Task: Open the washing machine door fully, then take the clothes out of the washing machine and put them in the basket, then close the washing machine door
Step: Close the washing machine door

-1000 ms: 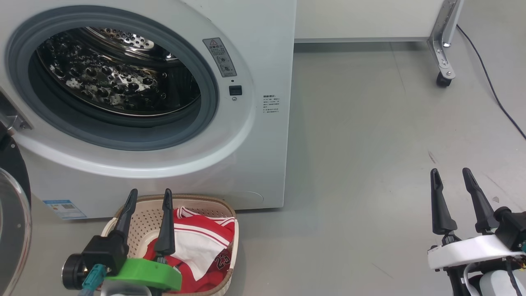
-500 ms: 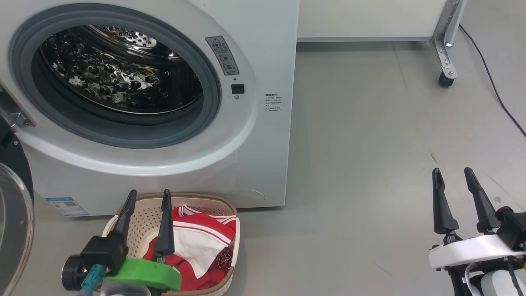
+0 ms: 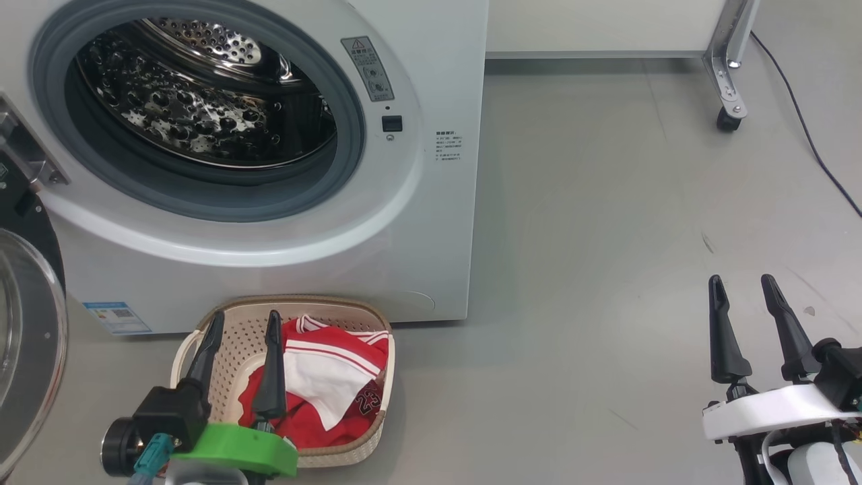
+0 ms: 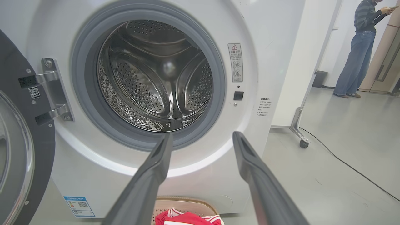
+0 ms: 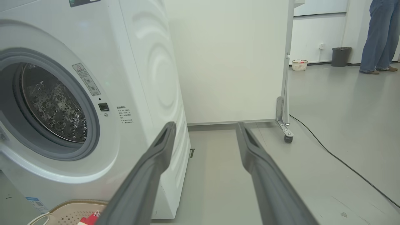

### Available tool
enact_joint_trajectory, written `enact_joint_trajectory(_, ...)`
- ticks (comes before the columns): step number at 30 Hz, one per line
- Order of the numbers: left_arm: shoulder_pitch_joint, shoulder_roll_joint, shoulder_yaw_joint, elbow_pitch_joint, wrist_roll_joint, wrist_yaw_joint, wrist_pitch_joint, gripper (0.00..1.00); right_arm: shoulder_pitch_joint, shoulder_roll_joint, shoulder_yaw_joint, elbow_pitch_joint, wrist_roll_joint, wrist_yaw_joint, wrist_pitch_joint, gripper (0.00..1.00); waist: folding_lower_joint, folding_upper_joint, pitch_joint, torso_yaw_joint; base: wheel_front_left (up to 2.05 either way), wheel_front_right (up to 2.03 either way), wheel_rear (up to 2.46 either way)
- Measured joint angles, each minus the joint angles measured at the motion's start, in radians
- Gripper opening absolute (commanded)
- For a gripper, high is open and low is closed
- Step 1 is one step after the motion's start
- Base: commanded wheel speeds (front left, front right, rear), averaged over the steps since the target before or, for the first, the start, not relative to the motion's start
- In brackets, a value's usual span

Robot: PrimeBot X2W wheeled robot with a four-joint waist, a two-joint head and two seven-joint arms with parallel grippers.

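The clothes (image 3: 316,384) lie in the basket (image 3: 232,340), washing machine door (image 3: 30,337) open.

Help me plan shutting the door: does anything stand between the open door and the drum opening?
Nothing visible does: the grey seal is bare and the clothes lie in the basket below. The washing machine door hangs open at the left. The open left hand, above the basket, may sit in its swing.

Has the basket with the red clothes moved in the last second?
No. The basket sits in the same place before the washing machine and its blue label; the whole head view shifted together, so the camera moved.
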State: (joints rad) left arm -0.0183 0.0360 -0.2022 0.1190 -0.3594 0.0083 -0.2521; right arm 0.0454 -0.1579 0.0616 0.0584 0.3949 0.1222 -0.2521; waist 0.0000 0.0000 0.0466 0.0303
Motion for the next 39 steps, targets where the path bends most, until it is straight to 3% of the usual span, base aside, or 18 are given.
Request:
enact_joint_trajectory(21, 0.001, 0.001, -0.004, 0.002, 0.000, 0.005, 0.000, 1.00, 0.004, 0.000, 0.003, 0.001, 0.000, 0.000, 0.000, 1.00, 0.0001, 0.0000, 0.002, 0.008, -1.16, 1.16, 0.00)
enact_joint_trajectory(39, 0.001, 0.002, -0.012, 0.010, 0.033, 0.019, 0.000, 1.00, 0.004, 0.002, 0.005, 0.002, 0.000, 0.000, 0.000, 1.00, 0.0000, 0.0000, -0.005, 0.005, -0.45, 0.45, 0.00)
